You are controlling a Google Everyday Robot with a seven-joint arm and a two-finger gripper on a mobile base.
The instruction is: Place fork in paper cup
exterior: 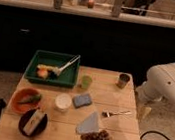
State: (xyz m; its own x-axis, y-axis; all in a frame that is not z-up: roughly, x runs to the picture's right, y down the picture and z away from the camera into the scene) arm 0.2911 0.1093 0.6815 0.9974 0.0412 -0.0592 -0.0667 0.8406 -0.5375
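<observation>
A silver fork (116, 113) lies flat on the wooden table (120, 136), right of centre, with its tines toward the left. A brown paper cup (123, 80) stands upright near the table's back right corner, well behind the fork. My gripper (143, 112) hangs down from the white arm (167, 83) at the table's right edge. It is just right of the fork's handle end and apart from it, with nothing seen in it.
A green tray (53, 68) with food and a utensil sits at the back left, with a small green cup (86, 81) beside it. A white cup (63, 102), blue sponge (82, 100), orange bowl (25, 99), black bowl (32, 122), grey napkin (89, 123) and dark bunch of grapes fill the front.
</observation>
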